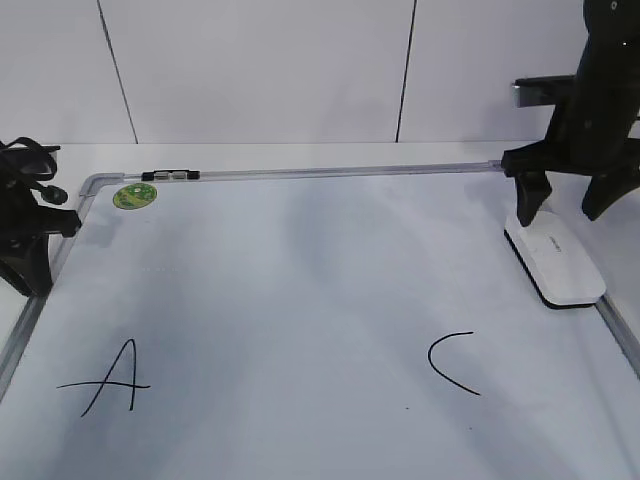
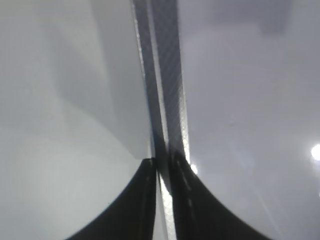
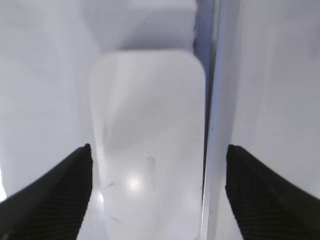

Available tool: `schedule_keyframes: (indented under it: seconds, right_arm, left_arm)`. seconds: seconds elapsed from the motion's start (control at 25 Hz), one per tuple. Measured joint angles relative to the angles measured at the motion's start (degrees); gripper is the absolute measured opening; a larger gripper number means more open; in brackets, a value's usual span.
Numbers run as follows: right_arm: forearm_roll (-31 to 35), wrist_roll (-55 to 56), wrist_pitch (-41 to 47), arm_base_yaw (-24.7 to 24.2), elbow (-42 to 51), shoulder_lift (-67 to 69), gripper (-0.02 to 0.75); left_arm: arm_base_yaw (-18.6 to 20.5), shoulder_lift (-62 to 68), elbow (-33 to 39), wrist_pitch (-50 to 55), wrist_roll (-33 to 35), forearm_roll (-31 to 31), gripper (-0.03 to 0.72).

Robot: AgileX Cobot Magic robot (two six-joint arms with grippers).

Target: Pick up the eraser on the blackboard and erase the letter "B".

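Observation:
The white eraser [image 1: 560, 265] lies on the white dry-erase board, against its right frame. My right gripper [image 1: 563, 212] is open and hangs just above the eraser's far end. In the right wrist view its fingers [image 3: 159, 150] stand on either side of the eraser [image 3: 150, 110], not touching it. My left gripper [image 1: 38, 280] is shut on the board's left frame [image 2: 165, 75], pinching it between its fingertips [image 2: 160, 162]. No letter "B" shows in any view. Only a black "A" [image 1: 105, 380] and "C" [image 1: 450, 362] show, with bare board between them.
A round green sticker [image 1: 134, 196] sits in the board's far left corner, a small black-and-white marker clip [image 1: 170, 175] on the top frame beside it. The board's grey frame [image 3: 212, 125] runs right beside the eraser. A white wall stands behind.

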Motion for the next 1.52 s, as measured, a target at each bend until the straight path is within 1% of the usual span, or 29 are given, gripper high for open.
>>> schedule_keyframes:
  seconds: [0.16,0.4,1.2,1.32,1.52]
  right_arm:
    - [0.60,0.11,0.12,0.00,-3.02,0.00,0.631]
    - [3.23,0.22,0.24,0.00,-3.20,-1.01,0.575]
    - [3.59,0.44,1.03,0.00,-3.20,-9.70,0.567]
    - [3.59,0.44,1.13,0.00,-3.20,-11.08,0.567]
    - [4.04,0.44,1.39,0.00,-3.20,-12.96,0.566]
  left_arm:
    - [0.00,0.00,0.00,0.13,0.00,0.00,0.071]
    - [0.00,0.00,0.00,-0.10,0.00,0.00,0.073]
    - [0.00,0.00,0.00,-5.85,1.28,-0.22,0.080]
    - [0.00,0.00,0.00,-6.25,1.42,-0.22,0.099]
    - [0.00,-0.72,0.24,-7.64,1.42,-0.11,0.157]
